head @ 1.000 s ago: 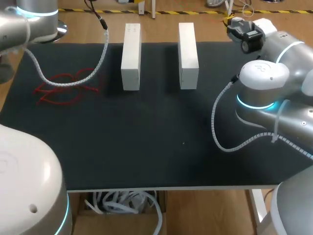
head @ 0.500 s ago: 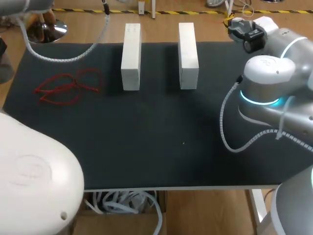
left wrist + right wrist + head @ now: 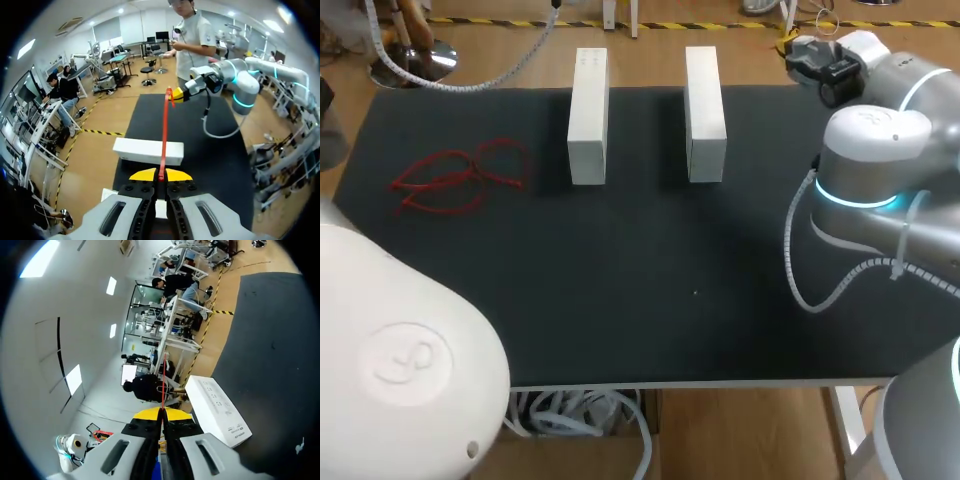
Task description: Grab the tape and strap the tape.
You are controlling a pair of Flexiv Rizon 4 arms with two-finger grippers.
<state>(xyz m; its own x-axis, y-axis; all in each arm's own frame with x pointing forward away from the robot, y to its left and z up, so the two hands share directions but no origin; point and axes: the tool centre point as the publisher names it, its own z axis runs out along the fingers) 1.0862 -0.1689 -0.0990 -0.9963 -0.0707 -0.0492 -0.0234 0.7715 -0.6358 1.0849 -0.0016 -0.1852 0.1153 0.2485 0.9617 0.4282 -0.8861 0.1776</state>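
- Left gripper (image 3: 160, 175), high over the table (image 3: 230, 165), pinches red tape (image 3: 163, 130) stretched to the right gripper (image 3: 177, 95), also clamped on it.
- Only the head view shows red loops (image 3: 455, 180), upper left.

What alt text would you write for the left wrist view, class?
The left hand grips a red tape stretched straight to the right hand, passing above a white block on the black table.

Two white blocks (image 3: 588, 118), one taut red tape (image 3: 164, 135), one red tangle (image 3: 460, 180), two arms (image 3: 875, 160).
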